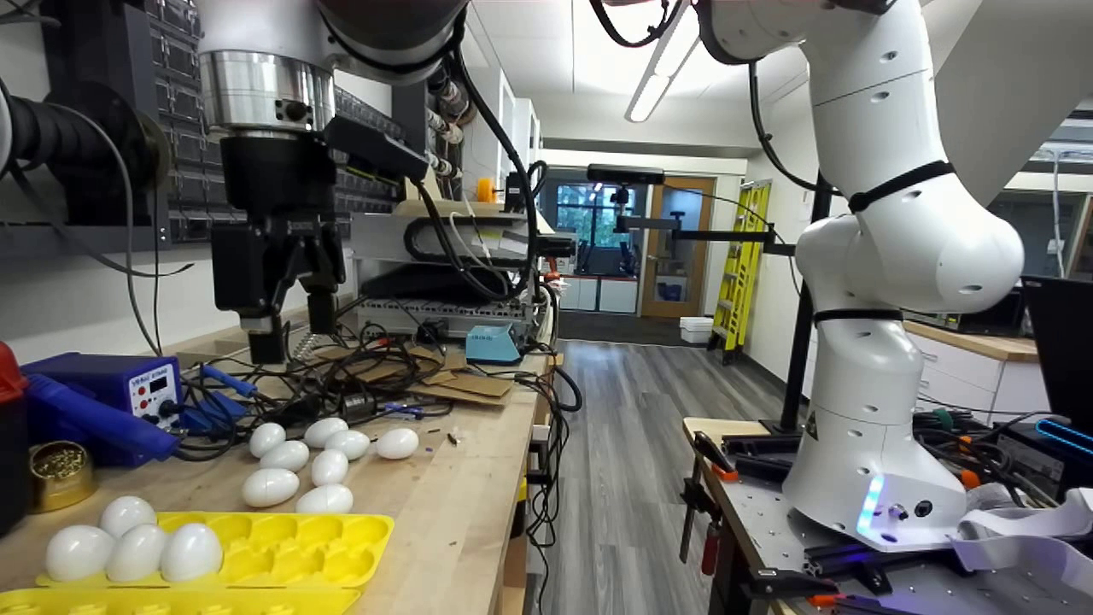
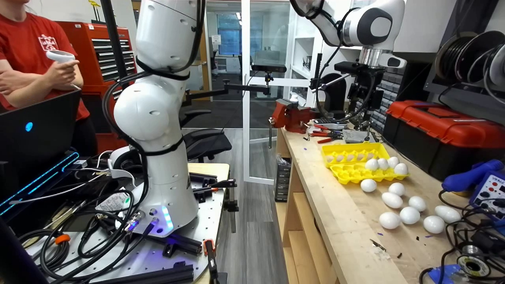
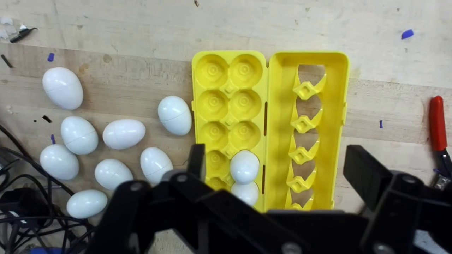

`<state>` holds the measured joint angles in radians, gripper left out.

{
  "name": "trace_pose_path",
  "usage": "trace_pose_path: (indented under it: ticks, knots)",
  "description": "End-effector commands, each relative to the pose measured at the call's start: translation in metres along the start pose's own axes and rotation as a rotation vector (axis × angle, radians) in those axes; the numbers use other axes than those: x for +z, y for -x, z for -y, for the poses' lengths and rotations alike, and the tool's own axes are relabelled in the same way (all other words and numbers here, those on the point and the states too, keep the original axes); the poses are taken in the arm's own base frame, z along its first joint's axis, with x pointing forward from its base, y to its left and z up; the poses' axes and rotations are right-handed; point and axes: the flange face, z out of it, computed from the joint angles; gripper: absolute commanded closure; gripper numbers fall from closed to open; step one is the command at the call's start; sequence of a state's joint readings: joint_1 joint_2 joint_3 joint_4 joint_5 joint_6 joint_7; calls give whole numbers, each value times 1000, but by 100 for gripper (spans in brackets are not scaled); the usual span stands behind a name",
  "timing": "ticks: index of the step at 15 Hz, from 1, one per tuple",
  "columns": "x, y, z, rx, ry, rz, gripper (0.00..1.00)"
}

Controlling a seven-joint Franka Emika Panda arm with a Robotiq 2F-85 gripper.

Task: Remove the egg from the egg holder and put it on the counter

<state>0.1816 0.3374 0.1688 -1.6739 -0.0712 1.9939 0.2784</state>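
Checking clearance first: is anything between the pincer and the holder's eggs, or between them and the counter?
Nothing visible stands between the open pincer and the eggs in the holder, nor between them and the counter, though loose eggs occupy part of it.

In the wrist view, the pale wooden counter point(image 3: 148, 38) carries a yellow egg carton point(image 3: 277, 123), lying open. Eight white eggs point(image 3: 123, 134) lie loose on their sides toward nine o'clock of it, black cables point(image 3: 51, 219) toward eight, a red-handled tool point(image 3: 438, 123) at three, and small blue scraps point(image 3: 407, 34) here and there. In an exterior view, a red-lidded toolbox point(image 2: 436, 146) stands at two o'clock from the carton.
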Motion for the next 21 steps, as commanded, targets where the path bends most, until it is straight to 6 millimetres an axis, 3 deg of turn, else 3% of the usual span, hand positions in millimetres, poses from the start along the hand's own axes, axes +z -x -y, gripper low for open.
trace_pose_path:
  ticks: [1,7,21]
  knots:
    - [0,0,0,0,0,2,0]
    - [4,-1,1,1,9,-5,0]
    - [83,-58,19,-55,6,-25,0]
